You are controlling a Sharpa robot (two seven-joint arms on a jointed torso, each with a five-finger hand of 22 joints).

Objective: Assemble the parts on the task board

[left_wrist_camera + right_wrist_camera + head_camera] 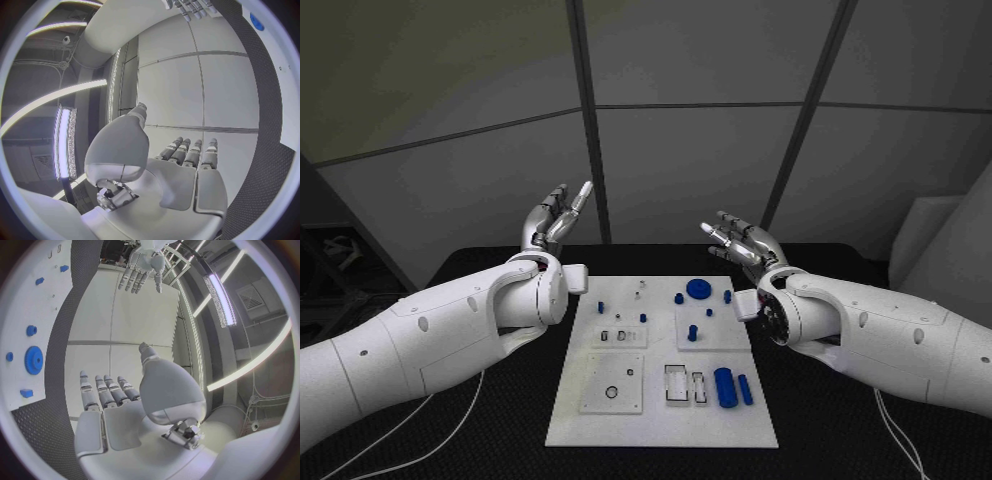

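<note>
Hovering above the far corners of the board [661, 415], the left robot hand [557, 222] and right robot hand [741, 245] are raised with fingers spread, holding nothing. Blue parts [724, 386] lie on the board, mid-desk [848, 440].

We saw a white task board [661, 425] on a black table [488, 420]. Its parts [724, 385] were blue. The hands, left [557, 222] and right [744, 243], were silver on white arms.

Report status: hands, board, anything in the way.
Left hand and right hand open, raised above the table. Board untouched, blue parts lying loose on it. Nothing in the way.
</note>
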